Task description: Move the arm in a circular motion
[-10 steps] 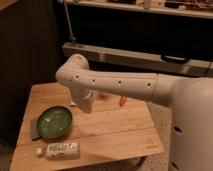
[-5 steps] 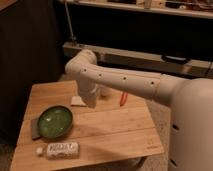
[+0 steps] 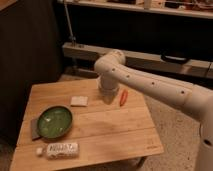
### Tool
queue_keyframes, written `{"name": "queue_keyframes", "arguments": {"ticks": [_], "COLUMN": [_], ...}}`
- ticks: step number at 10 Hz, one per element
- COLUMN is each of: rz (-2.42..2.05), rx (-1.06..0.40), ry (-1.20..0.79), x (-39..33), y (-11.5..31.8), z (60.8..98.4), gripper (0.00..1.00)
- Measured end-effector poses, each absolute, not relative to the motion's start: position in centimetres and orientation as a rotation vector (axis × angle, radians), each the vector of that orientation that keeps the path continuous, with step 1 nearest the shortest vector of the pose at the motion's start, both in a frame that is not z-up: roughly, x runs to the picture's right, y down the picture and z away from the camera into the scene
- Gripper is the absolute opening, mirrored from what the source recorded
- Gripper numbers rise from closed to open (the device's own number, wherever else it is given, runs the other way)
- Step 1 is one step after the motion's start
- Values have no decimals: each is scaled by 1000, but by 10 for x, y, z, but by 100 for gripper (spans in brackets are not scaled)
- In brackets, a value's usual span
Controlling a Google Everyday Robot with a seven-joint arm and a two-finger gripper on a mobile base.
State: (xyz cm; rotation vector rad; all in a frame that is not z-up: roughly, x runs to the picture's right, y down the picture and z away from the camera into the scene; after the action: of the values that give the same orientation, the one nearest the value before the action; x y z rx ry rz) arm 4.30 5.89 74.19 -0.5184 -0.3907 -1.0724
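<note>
The arm [image 3: 150, 82] stretches from the right over the far side of the desk [image 3: 100, 137], its pincer [image 3: 108, 96] hanging low beside an orange stick [image 3: 123, 97], whether wide or narrow one cannot tell; the circle seems underway, and the next arc needs clearance above the green plate [image 3: 55, 121]

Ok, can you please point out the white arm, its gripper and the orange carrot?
carrot [image 3: 123, 97]: camera view, middle of its body.
arm [image 3: 155, 85]: camera view, middle of the long white segment.
gripper [image 3: 108, 95]: camera view, lower end of the arm, beside the carrot.
</note>
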Motion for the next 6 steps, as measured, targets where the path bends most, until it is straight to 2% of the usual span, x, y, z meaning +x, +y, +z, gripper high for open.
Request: {"name": "queue_keyframes", "arguments": {"ticks": [3,6], "rz": [-915,-767], "rx": [-556,-630], "ry": [-321,-270], "x": [116,163], "y": [82,124], "z": [737,708], "gripper": [0,0]}}
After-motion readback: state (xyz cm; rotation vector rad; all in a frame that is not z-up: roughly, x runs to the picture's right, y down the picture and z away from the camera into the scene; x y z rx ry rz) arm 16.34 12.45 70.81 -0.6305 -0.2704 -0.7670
